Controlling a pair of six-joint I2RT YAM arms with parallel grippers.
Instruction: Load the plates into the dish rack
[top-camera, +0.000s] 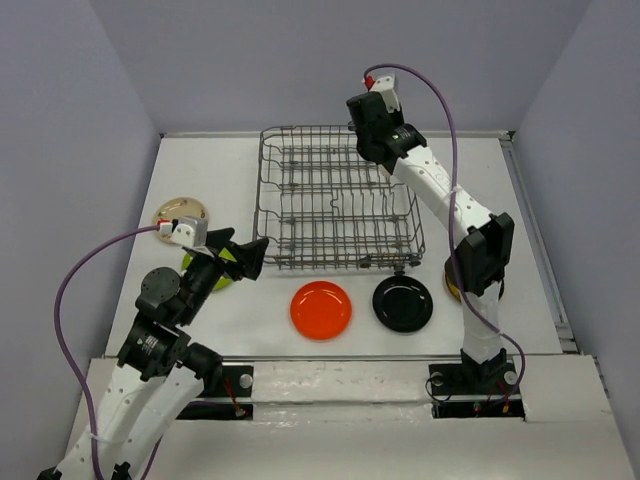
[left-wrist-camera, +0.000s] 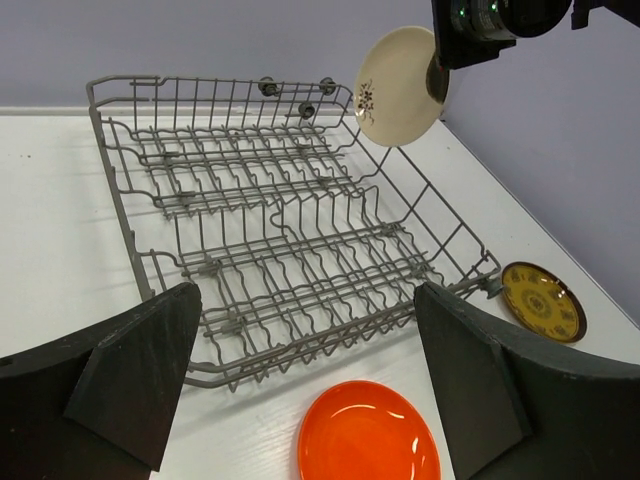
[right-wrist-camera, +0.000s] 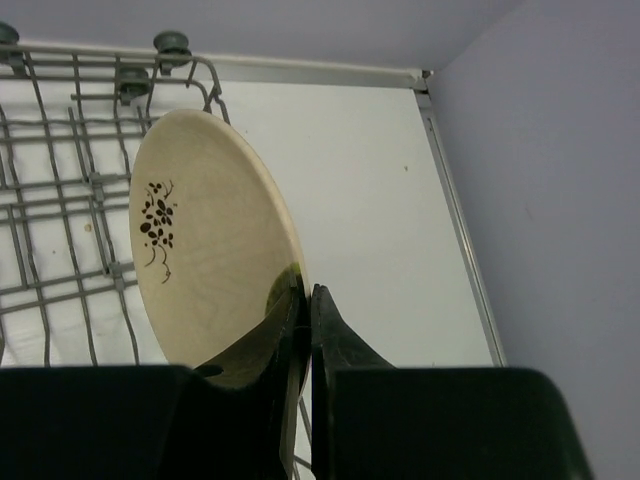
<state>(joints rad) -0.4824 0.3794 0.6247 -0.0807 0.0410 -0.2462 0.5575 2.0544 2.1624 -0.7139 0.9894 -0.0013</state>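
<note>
The right claw (right-wrist-camera: 305, 300) is clamped shut on the lower rim of a cream plate (right-wrist-camera: 200, 240). The plate is held on edge, near upright, with its flowered face turned leftward from the claw over the dish rack (top-camera: 340, 258) just beneath. No plate is seen between the tines. The left claw (top-camera: 243, 252) is spread wide and empty. Well apart from the right claw, on the tabletop (top-camera: 200, 170), five remain to be loaded: the orange plate (top-camera: 321, 309), black plate (top-camera: 403, 303), yellow-patterned plate (left-wrist-camera: 543, 301), second cream plate (top-camera: 180, 212) and lime green plate (top-camera: 222, 279).
</note>
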